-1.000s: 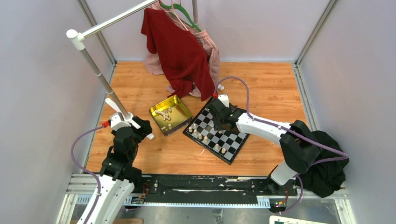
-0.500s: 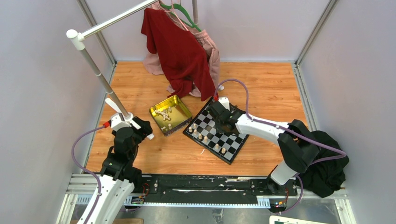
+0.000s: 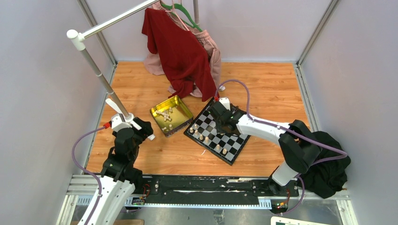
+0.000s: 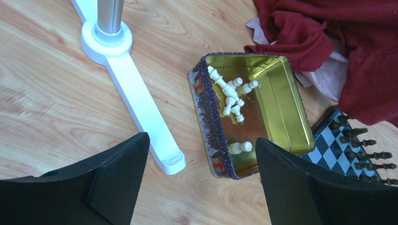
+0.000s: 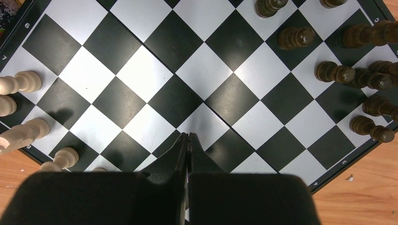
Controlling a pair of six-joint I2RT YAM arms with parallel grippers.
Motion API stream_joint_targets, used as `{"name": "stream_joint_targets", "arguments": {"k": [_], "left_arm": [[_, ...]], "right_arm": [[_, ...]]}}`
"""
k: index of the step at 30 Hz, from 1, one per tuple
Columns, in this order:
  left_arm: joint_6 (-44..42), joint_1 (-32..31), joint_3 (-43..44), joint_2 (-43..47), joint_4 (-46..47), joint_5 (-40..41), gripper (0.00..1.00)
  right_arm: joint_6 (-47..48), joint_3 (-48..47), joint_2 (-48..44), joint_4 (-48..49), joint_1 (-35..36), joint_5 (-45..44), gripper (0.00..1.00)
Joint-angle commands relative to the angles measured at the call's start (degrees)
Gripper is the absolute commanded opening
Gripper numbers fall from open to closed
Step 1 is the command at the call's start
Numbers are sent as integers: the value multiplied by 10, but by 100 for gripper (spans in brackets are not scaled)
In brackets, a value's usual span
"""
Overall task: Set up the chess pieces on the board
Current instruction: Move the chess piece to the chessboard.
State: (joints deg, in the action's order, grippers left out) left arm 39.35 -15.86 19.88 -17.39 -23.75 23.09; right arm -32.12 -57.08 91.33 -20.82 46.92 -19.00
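Board point(image 3: 230, 143) lies diamond-wise, corner pointing nearward; right jaws pinched together, empty; left jaws wide.

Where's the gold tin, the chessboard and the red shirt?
gold tin point(image 4: 274, 110), left wrist view, bare inside floor.
chessboard point(image 5: 141, 75), right wrist view, an empty white square.
red shirt point(image 3: 180, 51), top external view, middle of the hanging cloth.

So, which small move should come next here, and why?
Probably lower the left gripper toward the single cream piece lying at the near end of the tin. Its jaws stand open just left of the tin, and that piece lies apart from the cluster, so it looks easier to pinch. The right gripper is shut on nothing over the board.
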Motion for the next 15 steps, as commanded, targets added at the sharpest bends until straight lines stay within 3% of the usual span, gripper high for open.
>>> {"name": "stream_joint_targets", "arguments": {"k": [1, 3, 9, 15], "left_arm": [[-6, -1, -2, 6, 6, 0, 89], [-6, -1, -3, 7, 6, 0, 89], [-5, -1, -5, 6, 8, -1, 89], [-5, -1, -5, 4, 10, -2, 89]], "right_arm": [[0, 8, -17, -18, 14, 1, 0], [2, 6, -21, -23, 17, -14, 4], [14, 6, -34, -29, 19, -31, 34], [16, 9, -46, -35, 20, -34, 37]]}}
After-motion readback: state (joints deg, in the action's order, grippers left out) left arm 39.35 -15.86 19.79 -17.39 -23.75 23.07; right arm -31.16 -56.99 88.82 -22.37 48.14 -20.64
